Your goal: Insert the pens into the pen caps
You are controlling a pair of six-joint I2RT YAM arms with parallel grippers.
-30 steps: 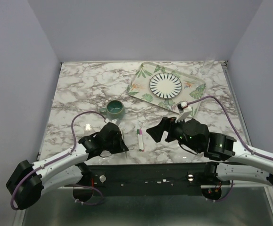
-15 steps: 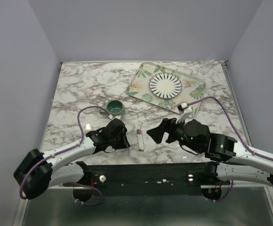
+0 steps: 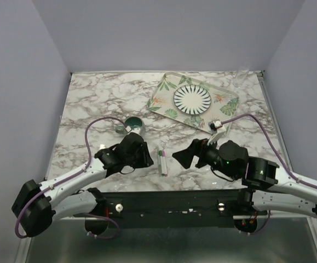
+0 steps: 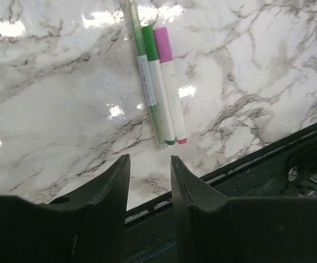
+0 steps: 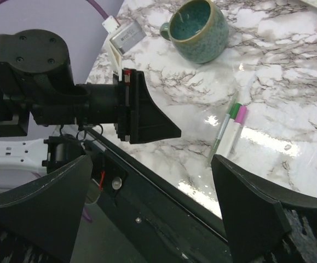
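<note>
- The marble surface [image 3: 92,104] carries everything; the three pens [image 3: 162,160] lie close to its near edge, about midway along it, between the two arms.
- Left arm [image 3: 70,181]: its jaws stand partly parted with nothing between them, hanging over the marble; in the left wrist view the pens' butt ends lie just beyond the fingertips, in line with the right finger and clear of both.
- The step in hand looks like letting go of the thin clear-and-green pen and clearing off; to do it well, lift straight up and back over the near edge rather than sweeping sideways, since round pens roll at a nudge.
- Right arm [image 3: 278,178]: its jaws gape wide and grip nothing; they face the pens from the right-hand side, near but not touching.
- The leaf-patterned tray [image 3: 166,85] with the striped plate [image 3: 191,98] sits toward the far right corner, well apart from the work.
- The green cup [image 5: 197,30] stands near the pens, farther from the near edge and to their left.
- The green-capped pen [image 4: 159,104] and the pink-capped pen [image 4: 172,96] lie side by side, touching, roughly square to the near edge.
- The green cap [image 4: 149,43] and the pink cap [image 4: 163,44] each sit on the far end of a pen; both insertions look done, though I cannot tell whether either cap is pushed fully home.
</note>
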